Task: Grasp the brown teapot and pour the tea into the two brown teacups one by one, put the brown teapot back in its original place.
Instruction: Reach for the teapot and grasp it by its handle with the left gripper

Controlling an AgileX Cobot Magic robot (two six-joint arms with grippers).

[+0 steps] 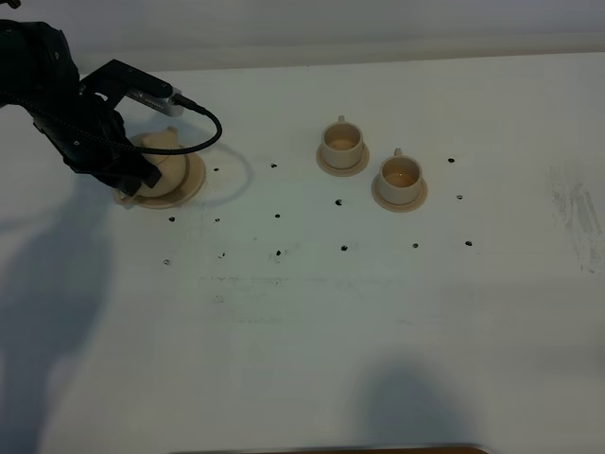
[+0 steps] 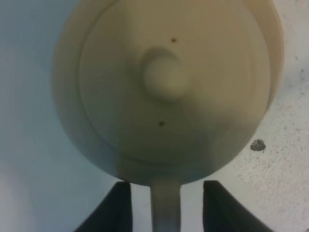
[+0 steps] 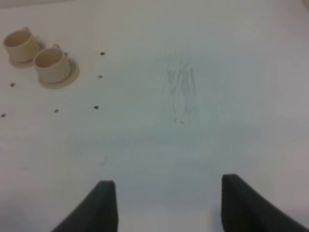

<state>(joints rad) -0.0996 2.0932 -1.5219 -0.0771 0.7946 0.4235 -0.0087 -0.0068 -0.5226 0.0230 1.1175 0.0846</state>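
The brown teapot sits on its wide tan saucer, the original place, at the far left of the table, mostly covered by my left arm. From the left wrist view I look down on the teapot, its knobbed lid and its handle. My left gripper straddles that handle, open, with a narrow gap on each side. The two brown teacups stand on small saucers right of centre, also seen as teacups. My right gripper is open over bare table.
Small black dots mark the white tabletop between the teapot and the cups. A faint scuffed patch lies at the far right. A black cable loops off the left wrist above the teapot.
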